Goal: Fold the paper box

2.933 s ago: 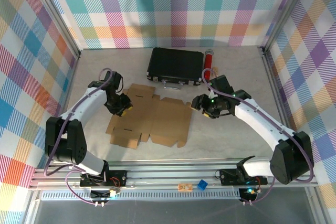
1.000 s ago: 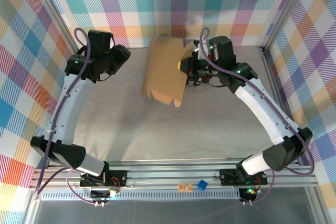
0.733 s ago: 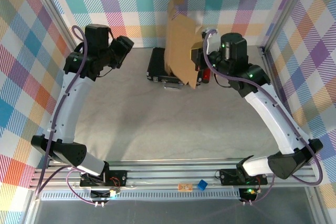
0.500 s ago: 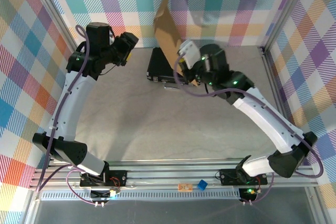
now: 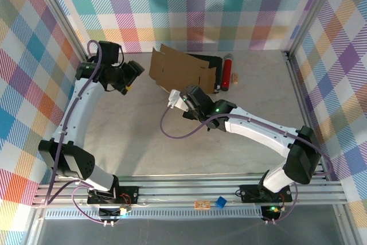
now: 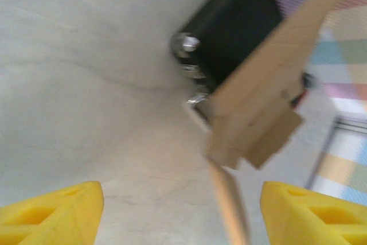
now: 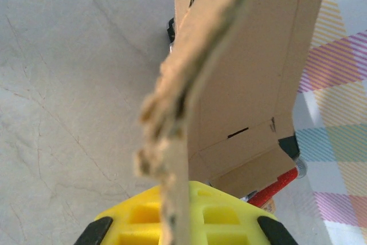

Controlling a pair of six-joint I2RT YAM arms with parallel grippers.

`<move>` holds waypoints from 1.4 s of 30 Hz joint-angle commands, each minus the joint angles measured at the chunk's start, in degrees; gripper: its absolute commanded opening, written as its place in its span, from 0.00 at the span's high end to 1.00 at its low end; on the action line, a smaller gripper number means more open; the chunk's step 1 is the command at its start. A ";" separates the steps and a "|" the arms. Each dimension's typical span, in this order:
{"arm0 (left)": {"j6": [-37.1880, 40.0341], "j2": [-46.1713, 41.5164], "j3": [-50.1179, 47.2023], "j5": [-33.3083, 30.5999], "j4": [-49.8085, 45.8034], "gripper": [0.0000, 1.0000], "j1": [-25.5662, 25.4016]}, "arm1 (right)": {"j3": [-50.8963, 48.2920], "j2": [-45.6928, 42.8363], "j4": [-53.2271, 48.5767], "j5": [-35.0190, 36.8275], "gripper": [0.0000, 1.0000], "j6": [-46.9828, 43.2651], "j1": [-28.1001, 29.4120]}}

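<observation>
Tabletop [image 5: 143, 147] pale grey, walls [image 5: 241, 4] pastel plaid

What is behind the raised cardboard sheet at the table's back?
A black hard case, mostly covered by the paper box; only its far edge and right end show. A red cylinder lies beside it. The case's middle is hidden.
</observation>
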 commanded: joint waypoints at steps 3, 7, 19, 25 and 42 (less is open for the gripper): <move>3.35 2.05 0.49 0.02 -5.56 0.25 2.39 | -0.94 0.07 3.65 1.86 1.00 -3.88 1.68; 3.27 3.48 3.99 2.37 2.05 0.00 0.56 | -1.47 -0.26 3.56 1.87 1.00 -4.17 1.87; 15.07 23.72 20.78 -0.07 -0.24 0.05 -3.47 | -1.05 -0.53 3.30 2.18 1.00 -4.19 2.32; 18.38 27.28 21.32 -4.00 1.77 0.26 -4.21 | -1.10 -0.80 2.78 2.28 1.00 -3.47 2.30; 25.57 9.62 -4.59 4.55 34.56 1.00 -4.43 | 13.21 -9.67 -17.20 0.92 0.17 30.07 2.23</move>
